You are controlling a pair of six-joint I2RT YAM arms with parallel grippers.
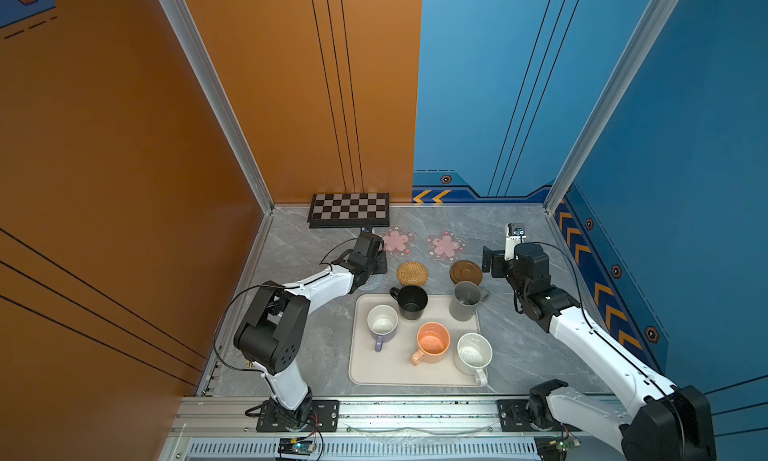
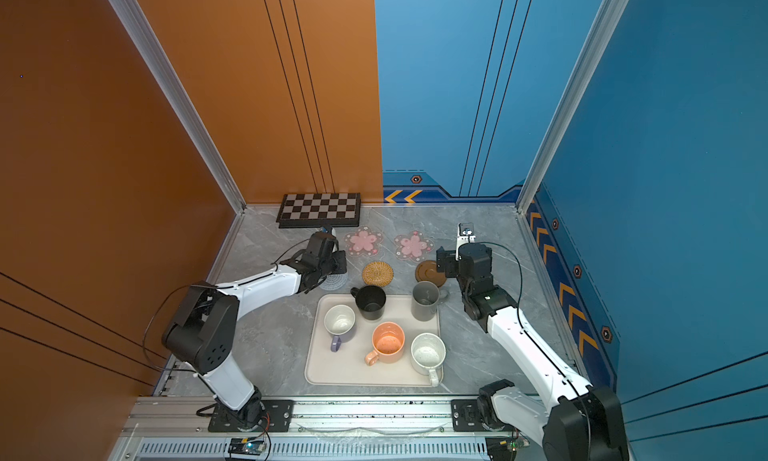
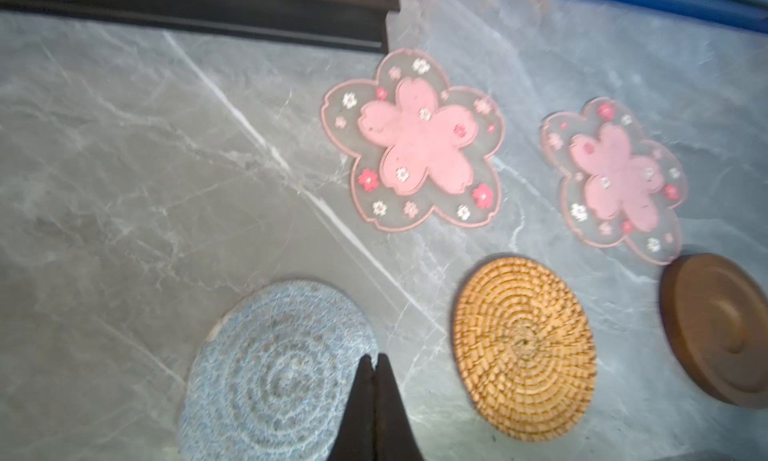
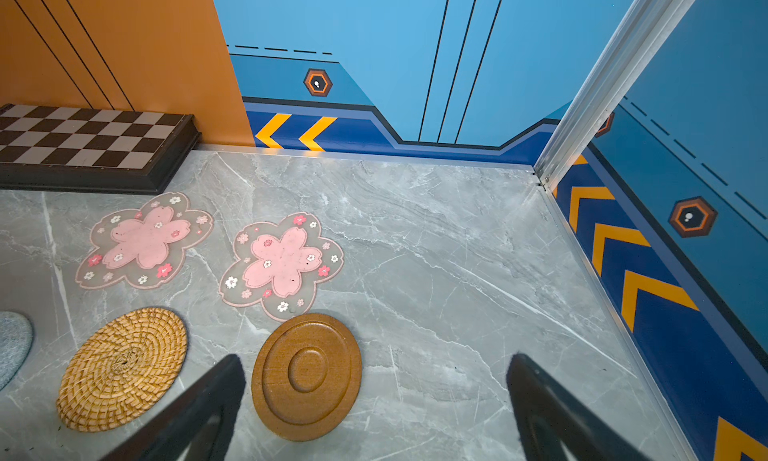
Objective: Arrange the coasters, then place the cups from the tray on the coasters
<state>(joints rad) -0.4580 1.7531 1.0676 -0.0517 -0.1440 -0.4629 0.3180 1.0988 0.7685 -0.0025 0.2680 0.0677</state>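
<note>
Grey-veined bench [image 1: 513, 346], cream tray [image 1: 401, 371], black mug [image 1: 411, 303], grey mug [image 1: 464, 302], orange mug [image 1: 433, 343], speckled white mug [image 1: 473, 353], lavender mug [image 1: 384, 337], pink flower coaster [image 3: 415, 141] and twin [image 3: 615, 178] with clear blossom-dotted edges, pale-blue woven coaster [image 3: 274, 371], tan rattan coaster [image 3: 523, 346], brown coaster [image 3: 719, 330], dark-and-pale checkered board [image 1: 349, 209].

The pale-blue woven coaster [image 3: 270, 376] lies flat under my left gripper [image 3: 372, 361]. Rightward sit the tan rattan coaster [image 3: 523, 346], then the dark wooden coaster [image 3: 723, 330]. Ahead lie the near pink flower coaster [image 3: 415, 139] and the far pink flower coaster [image 3: 615, 176]. Behind and rightward, the cream tray [image 1: 374, 371] carries five upright mugs: black mug [image 1: 411, 301], grey mug [image 1: 464, 300], lavender mug [image 1: 382, 319], orange mug [image 1: 433, 341], speckled white mug [image 1: 473, 353].
</note>
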